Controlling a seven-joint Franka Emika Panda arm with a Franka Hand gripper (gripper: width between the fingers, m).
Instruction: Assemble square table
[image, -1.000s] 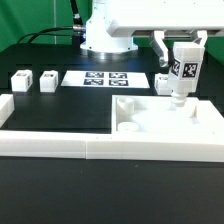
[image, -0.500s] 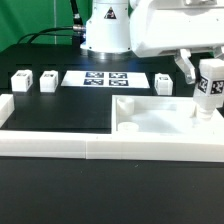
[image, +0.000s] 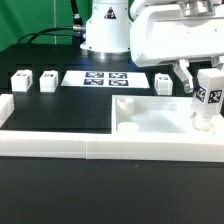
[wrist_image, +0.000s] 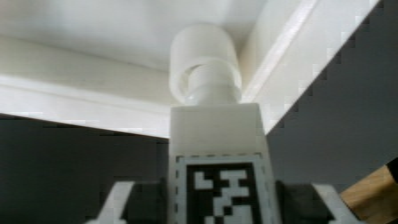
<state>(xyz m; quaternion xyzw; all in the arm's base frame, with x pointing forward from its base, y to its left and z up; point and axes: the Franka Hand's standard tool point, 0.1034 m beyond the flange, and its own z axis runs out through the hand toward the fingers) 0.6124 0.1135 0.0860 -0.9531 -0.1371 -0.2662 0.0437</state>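
Black bench (image: 60, 115); end effector (image: 203, 82) clamped on tagged leg (image: 206, 100), its tip at slab (image: 150, 118) corner directly below, contact unclear. Arm (image: 170, 40) hides room behind.

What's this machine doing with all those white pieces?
The robot arm's two-finger gripper is clamped on a white plastic leg with a black-and-white tag. It holds the leg upright, lower end down on the white square slab with recessed panels, near the slab's edge on the exterior view's right. Whether the leg is seated cannot be told. Three more white leg blocks lie loose on the black table, so the assembly is just starting.
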